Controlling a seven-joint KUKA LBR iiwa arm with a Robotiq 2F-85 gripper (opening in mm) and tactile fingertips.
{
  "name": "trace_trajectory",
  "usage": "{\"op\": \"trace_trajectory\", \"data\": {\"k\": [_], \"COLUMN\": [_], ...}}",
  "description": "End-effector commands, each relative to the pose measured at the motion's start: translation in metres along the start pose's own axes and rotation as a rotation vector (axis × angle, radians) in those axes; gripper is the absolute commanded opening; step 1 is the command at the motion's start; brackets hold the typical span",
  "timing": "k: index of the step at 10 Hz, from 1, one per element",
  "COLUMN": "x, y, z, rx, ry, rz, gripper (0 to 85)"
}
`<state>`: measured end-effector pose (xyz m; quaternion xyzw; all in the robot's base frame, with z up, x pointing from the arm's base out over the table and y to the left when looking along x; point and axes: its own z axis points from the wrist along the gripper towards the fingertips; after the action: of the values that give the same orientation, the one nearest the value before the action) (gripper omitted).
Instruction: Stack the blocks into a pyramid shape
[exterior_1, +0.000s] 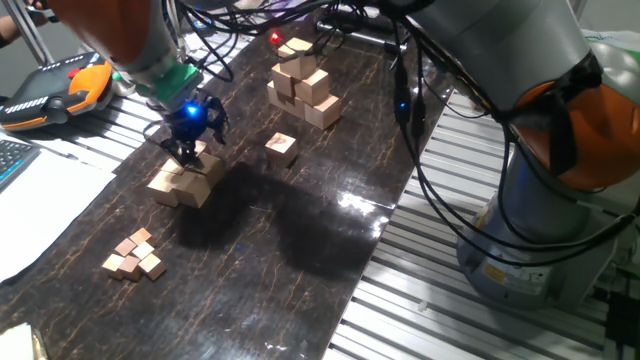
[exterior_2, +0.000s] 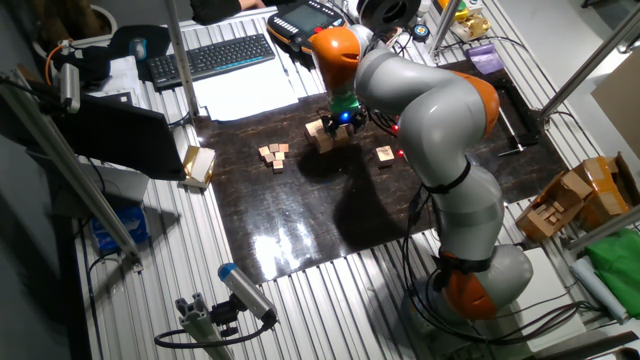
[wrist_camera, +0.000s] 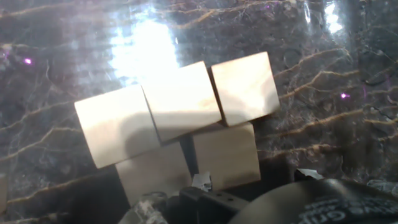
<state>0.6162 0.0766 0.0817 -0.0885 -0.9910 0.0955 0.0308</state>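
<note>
A pile of light-tan blocks (exterior_1: 185, 182) lies on the dark mat at the left; it also shows in the other fixed view (exterior_2: 322, 133). In the hand view a row of three blocks (wrist_camera: 180, 102) lies against two more (wrist_camera: 227, 155), and the middle one looks raised. One more block (exterior_1: 281, 147) lies alone to the right, also seen in the other fixed view (exterior_2: 384, 153). My gripper (exterior_1: 188, 152) hangs right over the pile, fingers down at its top. Dark finger parts (wrist_camera: 199, 190) show at the bottom of the hand view, and part of a block shows between them.
A taller stack of bigger cubes (exterior_1: 303, 85) stands at the back of the mat. A cluster of tiny cubes (exterior_1: 135, 255) lies at the front left. A teach pendant (exterior_1: 60, 90) and papers lie off the mat to the left. The robot base (exterior_1: 560, 200) stands at the right.
</note>
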Motion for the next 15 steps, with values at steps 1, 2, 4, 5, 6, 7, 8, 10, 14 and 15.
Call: {"op": "trace_trajectory", "data": {"k": [1, 2, 4, 5, 6, 7, 8, 10, 14, 15], "x": [-0.0011, -0.0018, -0.0030, -0.0036, -0.0038, -0.0042, -0.0046, -0.0062, -0.0099, -0.0098], "y": [0.0004, 0.0006, 0.0020, 0.0031, 0.0035, 0.0038, 0.0039, 0.0040, -0.0007, -0.0005], "z": [0.0020, 0.0034, 0.0065, 0.0070, 0.0072, 0.0082, 0.0092, 0.0095, 0.0065, 0.0068], "rx": [0.000, -0.001, 0.000, 0.000, 0.000, 0.002, 0.002, 0.004, 0.013, 0.015], "ry": [-0.002, -0.005, -0.012, -0.013, -0.013, -0.015, -0.015, -0.015, 0.005, 0.006], "rz": [-0.001, -0.001, -0.001, -0.001, -0.002, -0.002, -0.002, -0.008, -0.037, -0.039], "gripper": [69.3, 69.7, 70.0, 70.0, 70.3, 70.3, 70.7, 71.0, 71.3, 71.0]}}
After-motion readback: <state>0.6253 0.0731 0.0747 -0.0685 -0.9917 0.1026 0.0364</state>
